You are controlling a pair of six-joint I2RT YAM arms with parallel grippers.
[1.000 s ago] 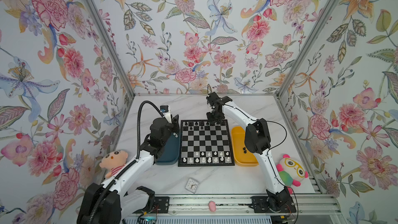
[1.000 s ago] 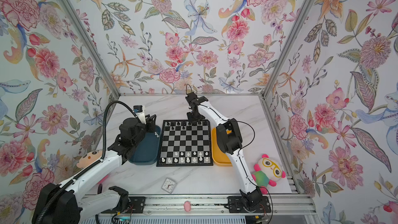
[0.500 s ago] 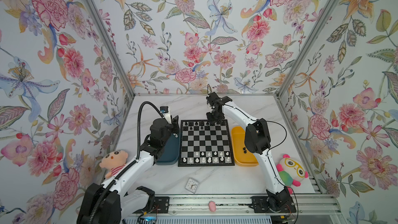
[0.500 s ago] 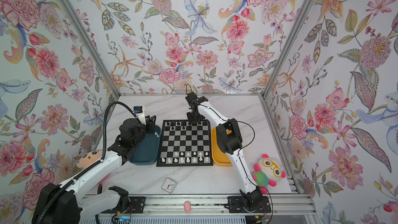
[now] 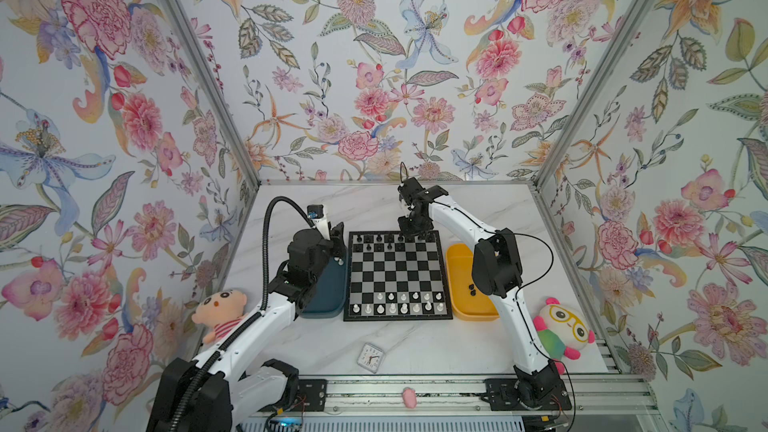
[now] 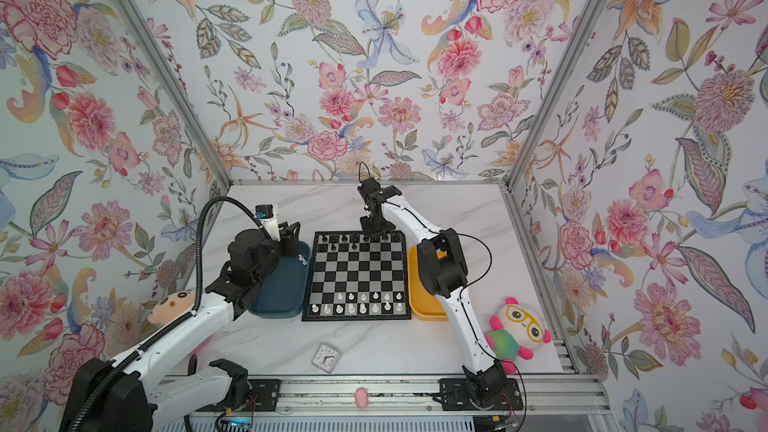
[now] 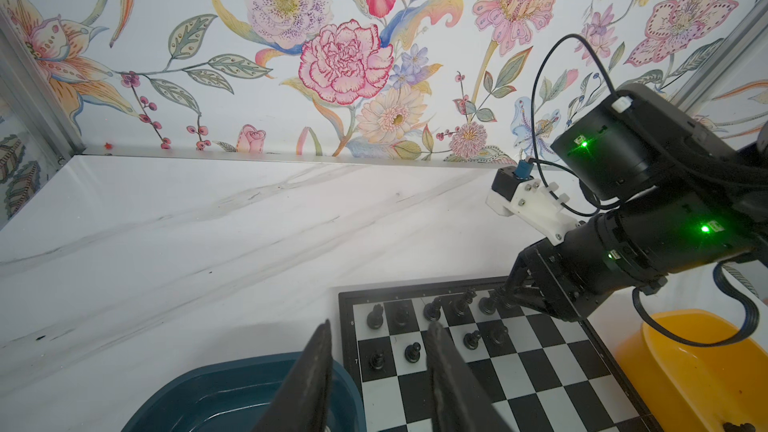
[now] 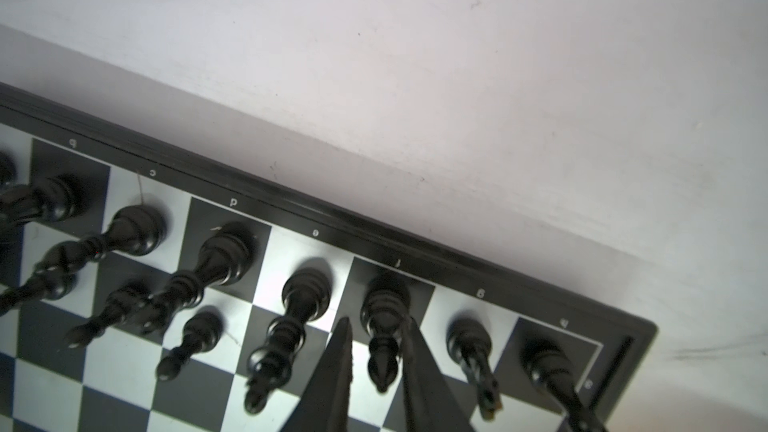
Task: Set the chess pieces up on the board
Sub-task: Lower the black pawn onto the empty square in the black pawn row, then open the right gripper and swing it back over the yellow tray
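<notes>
Right wrist view suggests a pick-up that is about to happen. The marbled bench carries the glossy checked board under the right hand. A smooth teal tray sits below the left hand, whose jaws are apart and empty. The right hand's jaws are slightly parted around a turned black bishop standing on its back-row square. Next, likely: lift straight up, clear of the close neighbours.

board: black and silvery-grey checks, black border | black chess pieces, white chess pieces | dark teal tray, yellow tray | counter: white marble, grey veins | walls: pastel floral print
</notes>
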